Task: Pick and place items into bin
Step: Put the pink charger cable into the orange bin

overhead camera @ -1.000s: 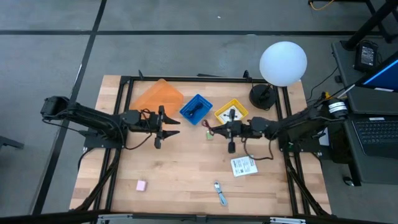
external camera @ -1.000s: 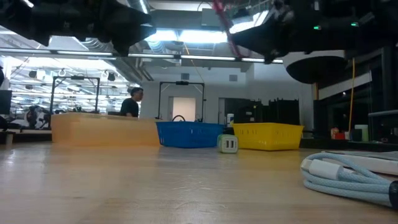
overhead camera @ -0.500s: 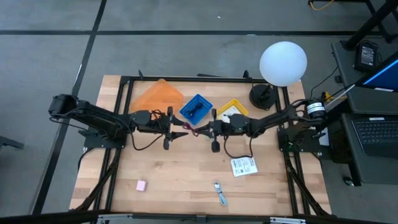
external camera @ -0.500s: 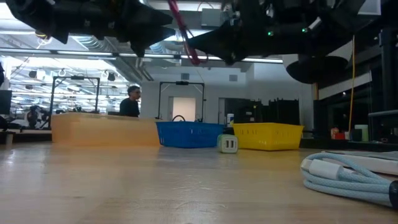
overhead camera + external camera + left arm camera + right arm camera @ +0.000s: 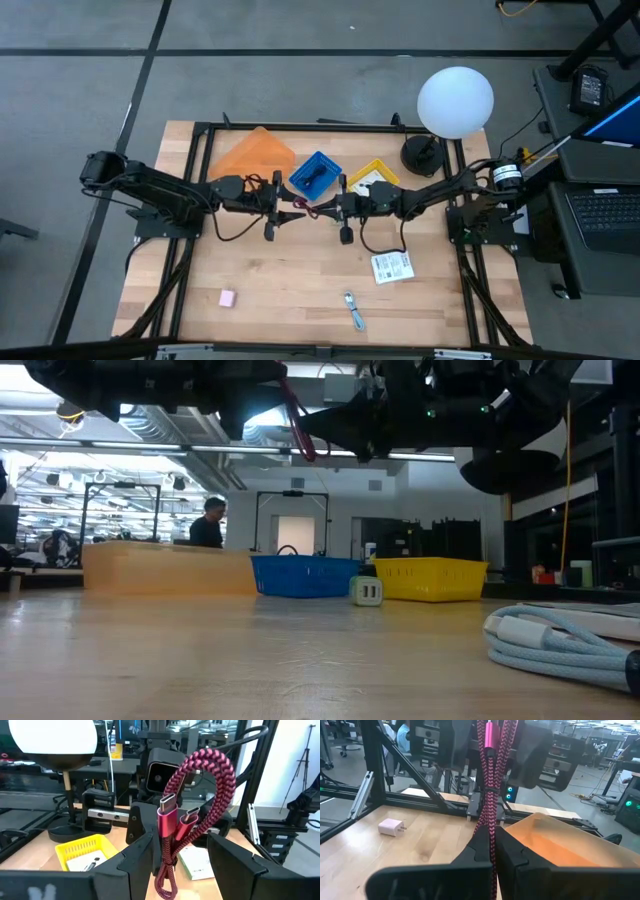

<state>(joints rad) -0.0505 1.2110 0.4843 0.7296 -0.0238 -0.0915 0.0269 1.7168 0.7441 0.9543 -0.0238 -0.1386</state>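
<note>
Above the middle of the table, just in front of the blue bin [image 5: 315,174] and the yellow bin [image 5: 372,177], the two grippers meet nose to nose, much as they did half a second ago; a second ago they hung well apart. The right gripper [image 5: 334,210] has its fingers pressed together on the red cord [image 5: 313,211], whose braided strands rise between the pads in the right wrist view [image 5: 489,795]. The left gripper [image 5: 286,212] has edged slightly closer since the last frame; its fingers [image 5: 135,852] are spread on either side of the bundled cord [image 5: 200,805], whose plugs and loop stand between them, and they do not visibly touch it. From table height the cord [image 5: 300,425] hangs high between the dark arms, a little more upright than before.

Nothing on the table has moved: the pink block [image 5: 227,298] lies near the front left, the coiled light-blue cable [image 5: 354,311] at the front centre, the white printed packet [image 5: 392,267] right of centre, and the orange bin [image 5: 253,155] at the back left.
</note>
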